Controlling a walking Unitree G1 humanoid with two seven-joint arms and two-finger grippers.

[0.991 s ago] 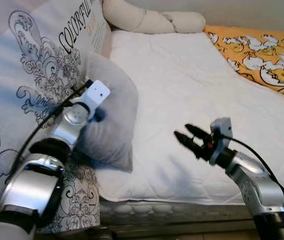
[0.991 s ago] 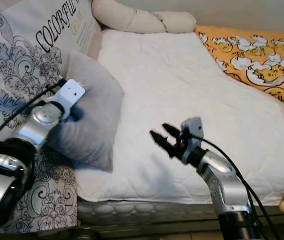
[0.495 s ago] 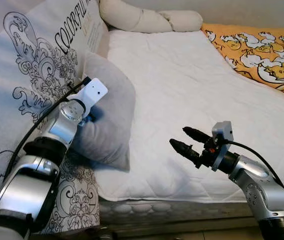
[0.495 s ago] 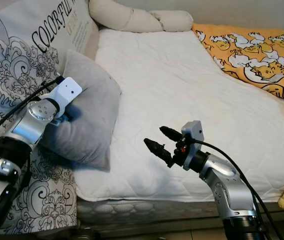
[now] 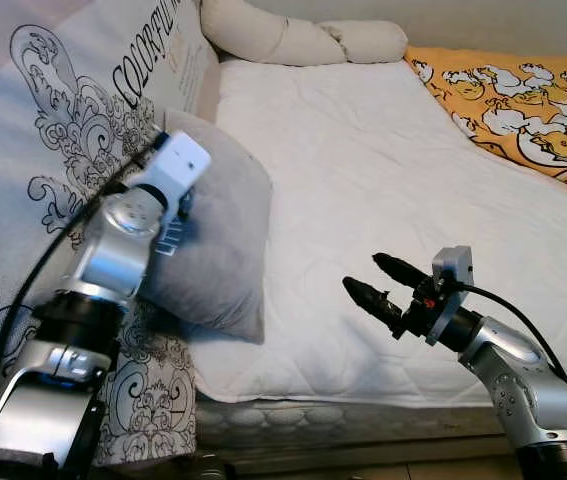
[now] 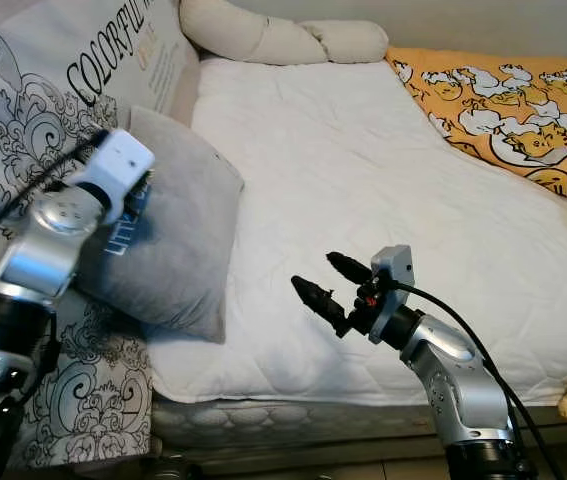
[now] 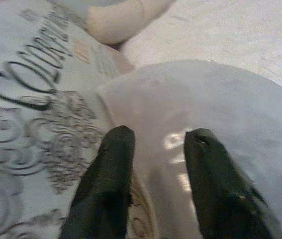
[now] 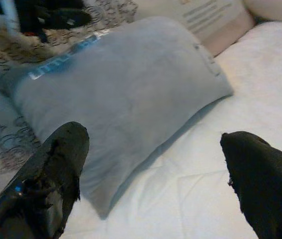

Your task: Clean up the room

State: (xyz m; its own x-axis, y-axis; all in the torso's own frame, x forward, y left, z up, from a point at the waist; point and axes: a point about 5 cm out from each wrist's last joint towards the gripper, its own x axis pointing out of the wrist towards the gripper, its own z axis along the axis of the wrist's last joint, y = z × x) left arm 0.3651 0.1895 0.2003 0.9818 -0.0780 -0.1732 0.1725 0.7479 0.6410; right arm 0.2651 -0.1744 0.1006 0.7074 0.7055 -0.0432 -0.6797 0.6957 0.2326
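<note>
Patterned white bedding banks the bed's left edge, a soft grey square pillow leaning against it; the left gripper sits at its upper corner, fingers slightly parted around the edge. Right gripper hovers spread wide above the white quilted mattress

**Bed and surrounding items: positions**

Mattress: centre of the scene, running away from the robot.
Small pillow: on the mattress's left edge, leaning against the patterned duvet heaped further left.
Bolster pillows: across the far end of the mattress.
Printed blanket: on the far right part of the bed.
Left gripper: at the small pillow's left edge, beside the duvet.
Right gripper: above the mattress's near part, right of the small pillow, apart from it.
</note>
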